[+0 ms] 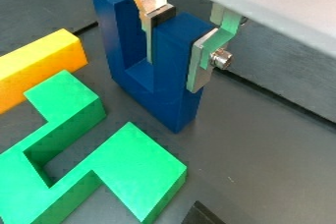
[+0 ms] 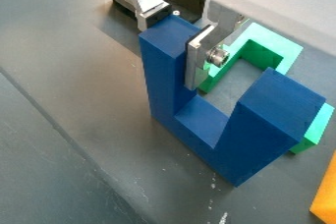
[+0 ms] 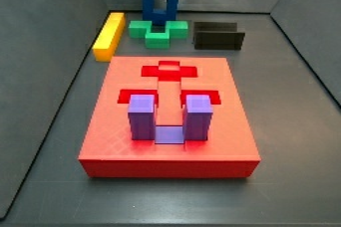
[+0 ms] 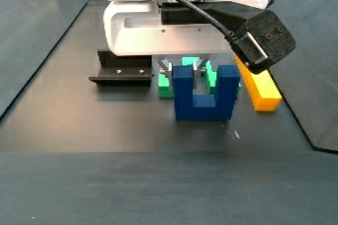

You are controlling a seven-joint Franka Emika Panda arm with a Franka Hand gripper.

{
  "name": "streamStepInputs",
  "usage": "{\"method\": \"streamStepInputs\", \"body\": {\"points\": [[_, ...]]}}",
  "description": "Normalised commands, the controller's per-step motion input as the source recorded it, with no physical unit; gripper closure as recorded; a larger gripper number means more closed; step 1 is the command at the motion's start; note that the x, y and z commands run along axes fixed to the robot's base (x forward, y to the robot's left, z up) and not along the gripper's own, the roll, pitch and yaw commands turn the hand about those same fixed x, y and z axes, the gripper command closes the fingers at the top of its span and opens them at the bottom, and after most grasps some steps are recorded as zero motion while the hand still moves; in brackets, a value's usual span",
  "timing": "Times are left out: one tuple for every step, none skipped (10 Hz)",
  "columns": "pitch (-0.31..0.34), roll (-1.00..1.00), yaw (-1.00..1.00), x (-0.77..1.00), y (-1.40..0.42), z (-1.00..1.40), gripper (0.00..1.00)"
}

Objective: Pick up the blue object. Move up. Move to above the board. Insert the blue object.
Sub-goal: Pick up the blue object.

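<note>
So my pincer [image 1: 178,31] is down at the far end of the floor, past the board [image 3: 120,141], and its silver fingers [image 1: 203,56] straddle one upright prong of the blue object [image 1: 147,66], one plate inside the U's slot and one on the outer face. In both wrist views the plates look pressed against that prong, so I'd call it clamped on the blue object, though the block's base looks like it sits on the dark floor, not lifted yet. The blue object [image 4: 207,96] stands prongs-up just beside the green block [image 1: 79,154], with the yellow bar [image 3: 108,35] off to one side and the fixture [image 4: 122,73] near it. Handling-wise, it looks like rigid, glossy plastic: stiff, probably light, nothing fragile, but those smooth faces could be slippery against the pads. Holding one prong means the weight hangs off-centre, so I'd expect it to want to tilt if the grip is lazy; a firm squeeze low-ish on the prong seems right. The board already has a purple U-block [image 3: 164,116] seated in it, and a red cutout shows further back.
</note>
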Motion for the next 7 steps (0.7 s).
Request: {"method": "streamStepInputs", "body": {"points": [[0.000, 0.00, 0.00, 0.00, 0.00, 0.00, 1.00], [0.000, 0.00, 0.00, 0.00, 0.00, 0.00, 1.00], [0.000, 0.00, 0.00, 0.00, 0.00, 0.00, 1.00], [0.000, 0.00, 0.00, 0.00, 0.00, 0.00, 1.00], [0.000, 0.00, 0.00, 0.00, 0.00, 0.00, 1.00], [0.000, 0.00, 0.00, 0.00, 0.00, 0.00, 1.00], [0.000, 0.00, 0.00, 0.00, 0.00, 0.00, 1.00]]}}
